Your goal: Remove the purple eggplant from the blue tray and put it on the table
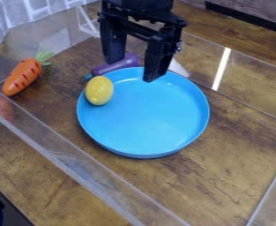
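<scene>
Single camera sits high in front of me, angled down and close on the table [240, 168] and blue tray [152, 132].

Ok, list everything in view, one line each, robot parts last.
tray: one, blue, round, middle of the table.
lemon: one, yellow, at the tray's left rim.
eggplant: one, purple, at the tray's far-left edge behind the lemon, partly hidden by the gripper; whether it lies in the tray or on the rim cannot be told.
carrot: one, orange with green top, on the table left of the tray.
table: one, dark brown wood under a glossy clear cover.
gripper: one, black, open, pointing down over the tray's far-left edge by the eggplant.
</scene>
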Controlling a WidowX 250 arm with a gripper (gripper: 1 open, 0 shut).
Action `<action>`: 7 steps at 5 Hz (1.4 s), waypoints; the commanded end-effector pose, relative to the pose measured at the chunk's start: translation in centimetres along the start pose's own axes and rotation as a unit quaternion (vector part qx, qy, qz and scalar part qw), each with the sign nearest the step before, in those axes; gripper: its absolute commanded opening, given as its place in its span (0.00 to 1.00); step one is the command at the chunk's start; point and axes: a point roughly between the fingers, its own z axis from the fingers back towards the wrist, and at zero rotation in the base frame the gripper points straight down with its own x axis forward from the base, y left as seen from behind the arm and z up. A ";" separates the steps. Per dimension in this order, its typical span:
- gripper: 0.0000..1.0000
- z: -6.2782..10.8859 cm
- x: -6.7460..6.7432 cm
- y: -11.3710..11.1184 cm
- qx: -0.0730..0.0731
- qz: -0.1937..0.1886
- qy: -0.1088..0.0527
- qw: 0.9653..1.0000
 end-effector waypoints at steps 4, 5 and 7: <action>1.00 1.5 -0.2 0.0 -0.003 -0.006 -0.020 1.000; 1.00 1.8 -0.4 0.0 -0.004 -0.008 -0.030 0.999; 1.00 1.3 -0.2 0.1 -0.002 -0.011 -0.031 0.999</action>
